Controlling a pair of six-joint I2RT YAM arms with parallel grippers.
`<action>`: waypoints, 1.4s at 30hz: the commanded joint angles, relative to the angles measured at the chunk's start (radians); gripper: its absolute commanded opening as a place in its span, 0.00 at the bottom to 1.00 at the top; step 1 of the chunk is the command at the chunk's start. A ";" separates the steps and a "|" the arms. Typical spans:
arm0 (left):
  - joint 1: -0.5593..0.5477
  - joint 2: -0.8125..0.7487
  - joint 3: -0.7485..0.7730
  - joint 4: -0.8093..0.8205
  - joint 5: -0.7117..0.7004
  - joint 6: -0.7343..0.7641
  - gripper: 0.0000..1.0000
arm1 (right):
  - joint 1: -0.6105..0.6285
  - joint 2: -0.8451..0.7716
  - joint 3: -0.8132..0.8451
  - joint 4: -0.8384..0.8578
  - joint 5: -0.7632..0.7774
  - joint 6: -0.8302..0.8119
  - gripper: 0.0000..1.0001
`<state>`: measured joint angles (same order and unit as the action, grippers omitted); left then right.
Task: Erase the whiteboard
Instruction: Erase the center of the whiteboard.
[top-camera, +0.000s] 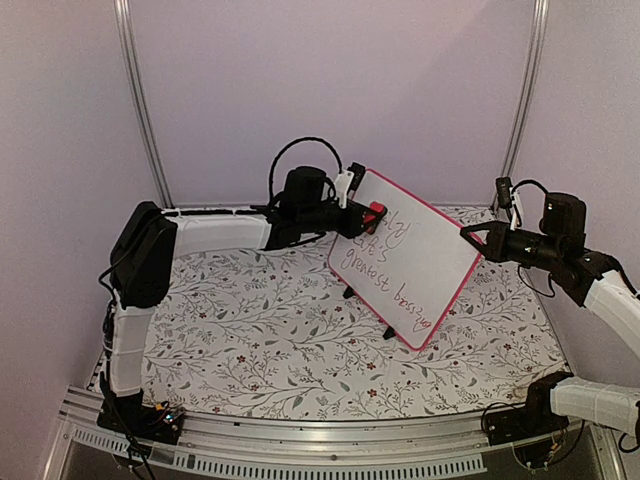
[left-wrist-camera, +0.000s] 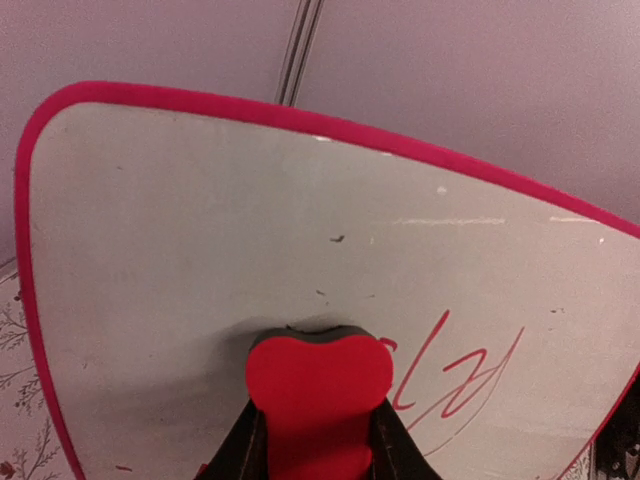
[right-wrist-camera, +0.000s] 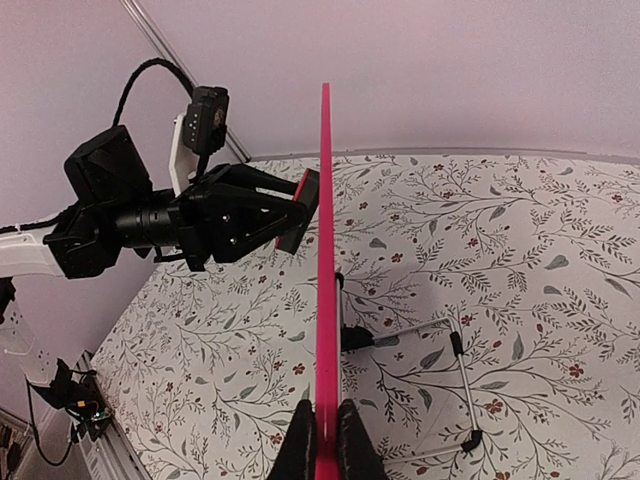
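My right claw (right-wrist-camera: 325, 428) pinches the edge of the whiteboard (top-camera: 420, 250) to brace it while my left claw (left-wrist-camera: 318, 455), clenched on the red eraser (left-wrist-camera: 318, 385), presses it to the face.

Pale lilac matte walls (top-camera: 330, 90) at 12 o'clock; slim aluminium corner posts (top-camera: 140, 100) at 11 and 1 o'clock. White floral-print table covering (top-camera: 270, 330) at centre; ribbed aluminium rail (top-camera: 320, 445) at 6 o'clock.
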<state>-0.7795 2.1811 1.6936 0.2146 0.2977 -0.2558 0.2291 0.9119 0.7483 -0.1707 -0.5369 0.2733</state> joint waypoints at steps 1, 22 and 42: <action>-0.024 0.034 0.034 -0.026 -0.013 0.015 0.06 | 0.023 -0.001 -0.014 -0.007 -0.103 -0.040 0.00; -0.035 0.011 -0.068 0.023 0.000 0.016 0.05 | 0.023 0.012 -0.009 -0.003 -0.110 -0.040 0.00; -0.038 0.010 -0.132 0.050 0.038 0.008 0.05 | 0.023 0.019 -0.009 0.000 -0.112 -0.040 0.00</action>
<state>-0.7933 2.1860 1.6360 0.2775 0.3237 -0.2401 0.2279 0.9184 0.7483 -0.1635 -0.5343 0.2741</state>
